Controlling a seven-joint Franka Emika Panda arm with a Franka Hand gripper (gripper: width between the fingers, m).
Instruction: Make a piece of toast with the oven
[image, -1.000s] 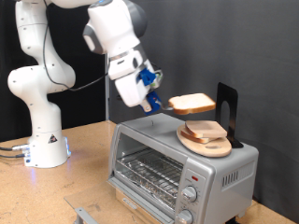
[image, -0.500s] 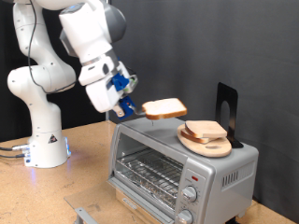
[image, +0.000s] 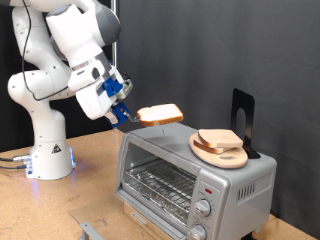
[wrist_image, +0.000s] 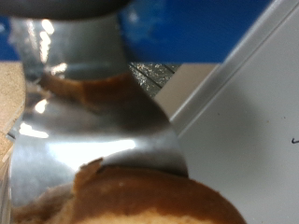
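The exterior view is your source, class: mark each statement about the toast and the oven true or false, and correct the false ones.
1. The tool holds the piece of toast in the air. True.
2. The held slice is inside the oven. False: it hangs above the oven's top, near the exterior view's left end of it.
3. The oven door is shut. False: it is open and the wire rack shows.
4. A round wooden board sits on top of the oven. True.
5. The board is bare. False: more bread lies on it.
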